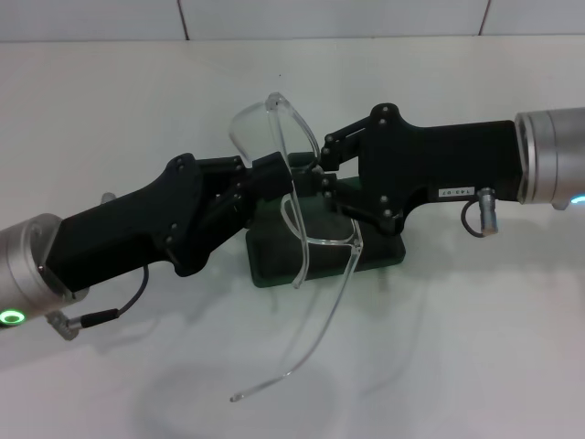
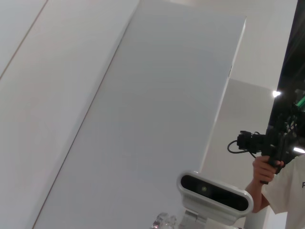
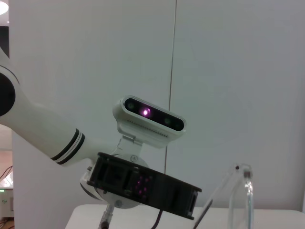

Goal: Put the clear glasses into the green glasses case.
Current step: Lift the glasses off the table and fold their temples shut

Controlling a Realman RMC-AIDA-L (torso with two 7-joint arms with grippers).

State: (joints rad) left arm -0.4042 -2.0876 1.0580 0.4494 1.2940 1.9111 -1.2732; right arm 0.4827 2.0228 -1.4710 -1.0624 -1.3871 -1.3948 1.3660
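Observation:
The clear glasses [image 1: 322, 243] hang in the air over the middle of the table, tilted on end, with one thin temple arm trailing down toward the front. My left gripper [image 1: 279, 176] comes in from the left and is shut on the frame near its middle. My right gripper [image 1: 316, 181] meets it from the right and is also shut on the frame. The green glasses case [image 1: 377, 254] lies flat on the table directly beneath both grippers, largely hidden by them. A clear edge of the glasses [image 3: 241, 194] shows in the right wrist view.
The white table [image 1: 457, 366] spreads all around the case. A tiled wall [image 1: 329, 16] runs along the back. In the left wrist view a person [image 2: 281, 186] stands off to the side holding a camera rig.

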